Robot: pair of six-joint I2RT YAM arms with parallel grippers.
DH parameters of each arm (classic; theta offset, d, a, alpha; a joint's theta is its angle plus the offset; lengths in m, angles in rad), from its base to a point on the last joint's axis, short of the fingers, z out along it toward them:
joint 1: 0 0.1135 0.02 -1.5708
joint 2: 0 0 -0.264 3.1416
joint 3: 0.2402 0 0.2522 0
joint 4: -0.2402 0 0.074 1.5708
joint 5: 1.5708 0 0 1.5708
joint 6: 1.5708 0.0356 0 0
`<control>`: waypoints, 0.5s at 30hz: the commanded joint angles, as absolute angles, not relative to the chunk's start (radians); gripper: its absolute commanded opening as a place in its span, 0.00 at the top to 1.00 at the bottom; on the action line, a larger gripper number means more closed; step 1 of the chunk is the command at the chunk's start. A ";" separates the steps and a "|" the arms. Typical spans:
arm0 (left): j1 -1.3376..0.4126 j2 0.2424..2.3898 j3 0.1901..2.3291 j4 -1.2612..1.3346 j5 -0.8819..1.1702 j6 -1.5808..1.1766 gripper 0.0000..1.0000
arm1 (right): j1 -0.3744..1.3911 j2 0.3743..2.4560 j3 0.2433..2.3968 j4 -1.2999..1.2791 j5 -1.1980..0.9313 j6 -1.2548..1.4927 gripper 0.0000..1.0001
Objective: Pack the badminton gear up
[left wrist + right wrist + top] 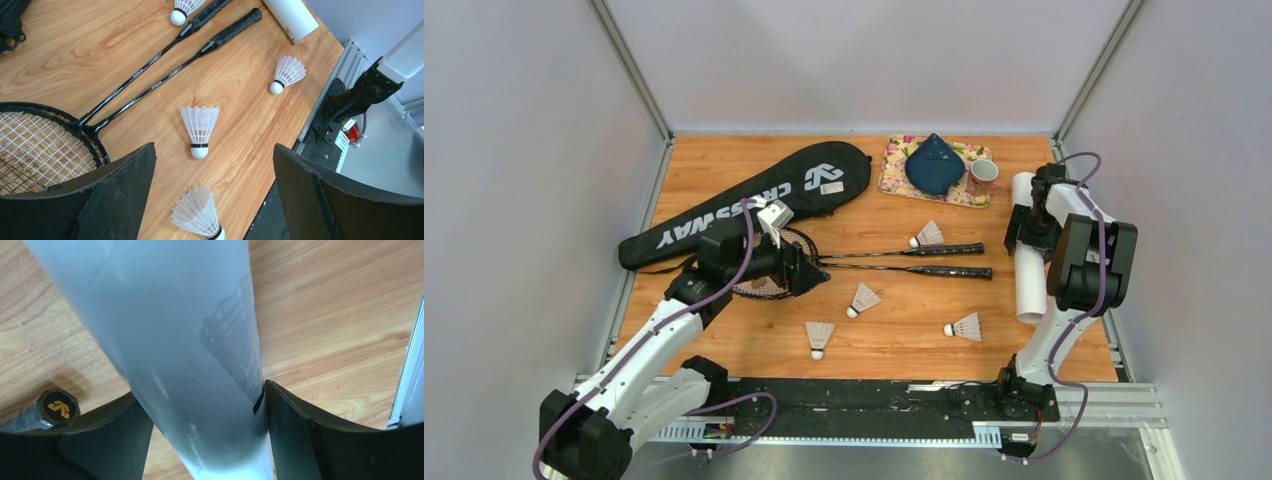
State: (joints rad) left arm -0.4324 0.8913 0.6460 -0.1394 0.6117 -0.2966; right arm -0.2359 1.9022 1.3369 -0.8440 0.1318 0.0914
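The right pincer (207, 390) straddles the white tube (165, 315) lying on the table (325, 315), both jaws pressed against its sides. The left pincer (212, 150) gapes wide and empty, a shuttlecock (199, 127) below its gap, racket heads (35, 145) beside it.

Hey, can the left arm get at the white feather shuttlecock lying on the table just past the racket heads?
Probably yes. The left hand is open and points at the white feather shuttlecock. It lies alone on the bare wooden table, apart from the thin black rackets, with nothing in between.
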 commanded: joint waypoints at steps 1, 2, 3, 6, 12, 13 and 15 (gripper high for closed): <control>-0.437 0.897 0.695 -0.133 0.611 -0.272 0.06 | -0.233 1.893 1.399 -0.882 0.130 0.170 0.33; -0.437 0.899 0.696 -0.133 0.611 -0.273 0.06 | -0.236 1.882 1.414 -0.922 0.127 0.204 0.35; -0.437 0.902 0.695 -0.132 0.612 -0.275 0.06 | -0.236 1.879 1.448 -0.943 0.123 0.215 0.38; -0.437 0.907 0.696 -0.132 0.617 -0.278 0.07 | -0.238 1.858 1.482 -1.000 0.121 0.242 0.42; -0.439 0.913 0.696 -0.137 0.612 -0.275 0.07 | -0.238 1.813 1.445 -0.980 0.064 0.253 0.48; -0.439 0.913 0.695 -0.133 0.612 -0.276 0.07 | -0.238 1.809 1.433 -0.973 0.064 0.256 0.49; -0.437 0.917 0.692 -0.132 0.614 -0.279 0.07 | -0.244 1.783 1.393 -0.940 0.052 0.279 0.53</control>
